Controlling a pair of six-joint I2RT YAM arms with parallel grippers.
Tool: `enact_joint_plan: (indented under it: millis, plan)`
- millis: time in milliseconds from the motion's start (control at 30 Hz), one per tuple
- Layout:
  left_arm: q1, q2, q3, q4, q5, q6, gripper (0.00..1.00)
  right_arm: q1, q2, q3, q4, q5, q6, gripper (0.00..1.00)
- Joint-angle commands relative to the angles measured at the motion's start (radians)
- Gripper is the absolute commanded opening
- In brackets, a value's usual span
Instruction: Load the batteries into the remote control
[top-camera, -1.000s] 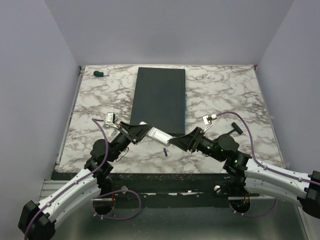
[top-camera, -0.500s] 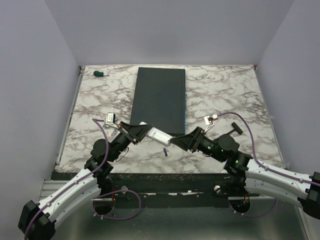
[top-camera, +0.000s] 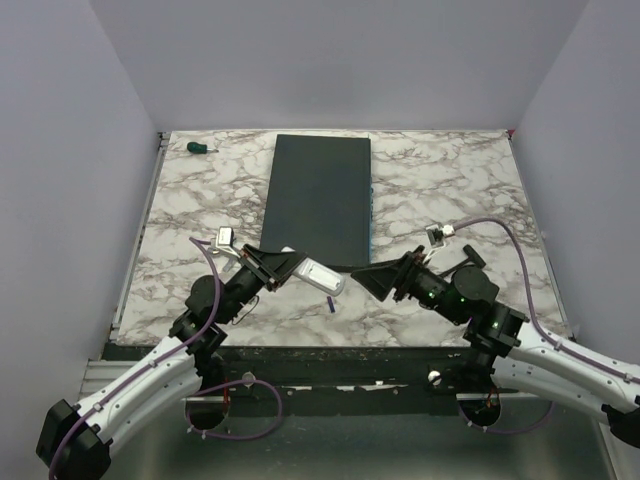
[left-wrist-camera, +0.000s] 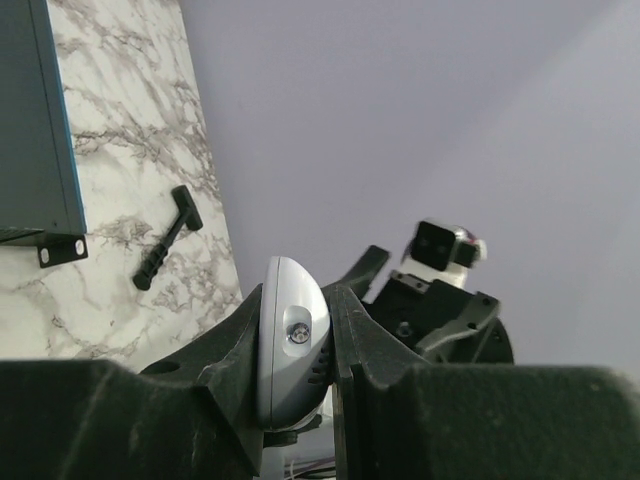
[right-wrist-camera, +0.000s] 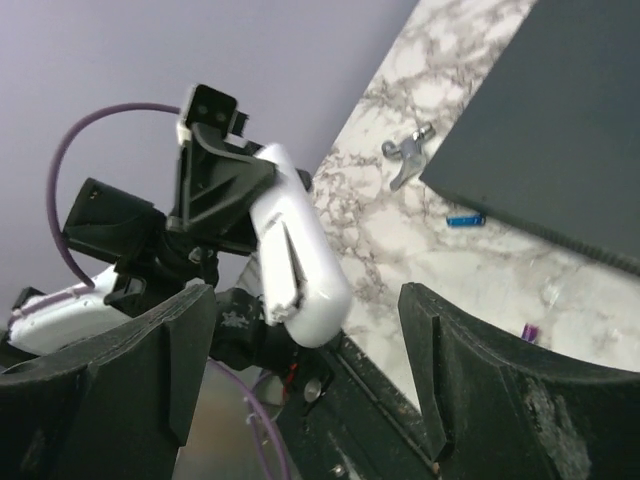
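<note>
Shows remote control (top-camera: 322, 276) raised off tabletop (top-camera: 200, 200), one end pinched in left claw (top-camera: 287, 266), just in front of dark slab (top-camera: 320, 195); puts right claw (top-camera: 373, 280) spread wide just right of it, not touching; leaves purple battery (top-camera: 329, 303) lying on tabletop below, blue battery (right-wrist-camera: 465, 219) beside slab edge.

Remote (top-camera: 318, 275) before slab (top-camera: 320, 198), battery (top-camera: 329, 303) nearer (just beside), screwdriver (top-camera: 201, 147) far left corner
</note>
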Motion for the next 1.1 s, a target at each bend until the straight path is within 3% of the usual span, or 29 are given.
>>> enact_joint_plan:
  millis: [0,233,433,633,1067]
  plan:
    - [0.006,0.019,0.025,-0.057,-0.004,-0.014,0.00,0.001,-0.011,0.154,-0.168,-0.031,-0.346,0.79]
    - [0.007,0.055,0.018,-0.033,0.013,-0.032,0.00,0.009,0.242,0.446,-0.458,-0.139,-0.569,0.78]
    - [0.008,0.032,0.015,-0.061,0.006,-0.030,0.00,0.109,0.353,0.533,-0.547,-0.030,-0.650,0.87]
    - [0.009,0.017,0.016,-0.076,-0.001,-0.028,0.00,0.249,0.396,0.529,-0.531,0.092,-0.664,0.88]
    - [0.008,0.020,0.021,-0.076,0.007,-0.026,0.00,0.263,0.392,0.517,-0.528,0.144,-0.714,0.82]
